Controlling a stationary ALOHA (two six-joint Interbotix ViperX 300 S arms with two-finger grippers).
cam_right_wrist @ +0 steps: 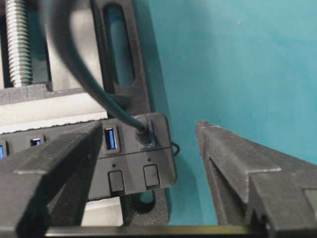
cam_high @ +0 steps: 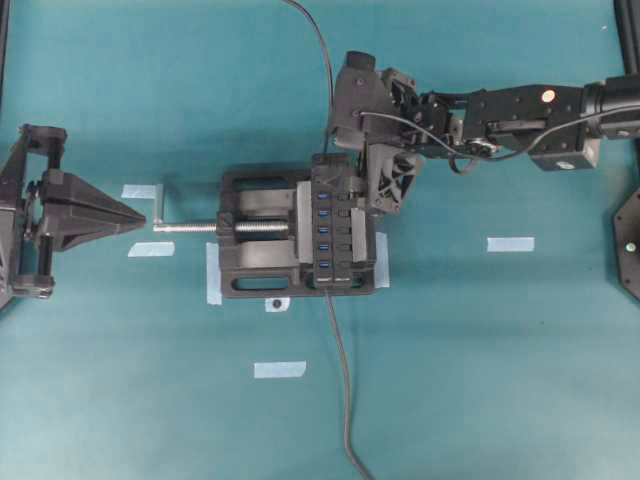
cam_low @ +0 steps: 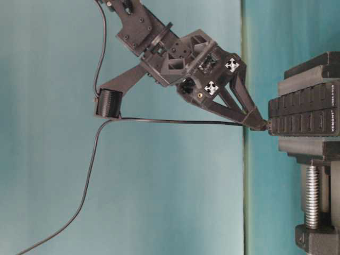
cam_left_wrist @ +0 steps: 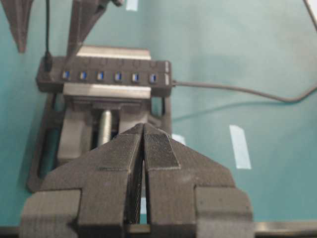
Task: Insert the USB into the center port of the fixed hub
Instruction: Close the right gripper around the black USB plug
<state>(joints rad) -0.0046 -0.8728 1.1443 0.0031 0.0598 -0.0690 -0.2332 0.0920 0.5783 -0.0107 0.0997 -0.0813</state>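
Note:
The fixed hub (cam_high: 338, 225) is a narrow black bar clamped in a vise, with its row of blue slots showing in the left wrist view (cam_left_wrist: 106, 74). The USB (cam_right_wrist: 146, 134), a small black plug on a dark cable, sits in the slot at the hub's very end (cam_left_wrist: 48, 62), not in the center port (cam_left_wrist: 100, 76). My right gripper (cam_right_wrist: 149, 129) is open. Its fingers (cam_right_wrist: 233, 158) stand on either side of that hub end and plug without touching the plug. My left gripper (cam_high: 145, 220) is shut and empty, well off to the left, pointing at the vise screw.
The black vise (cam_high: 260, 240) with its silver screw (cam_high: 190, 227) holds the hub. The hub's own grey cable (cam_high: 343, 380) trails toward the near table edge. The USB cable (cam_low: 175, 121) stretches away from the plug. Several tape strips (cam_high: 510, 244) lie on the teal table.

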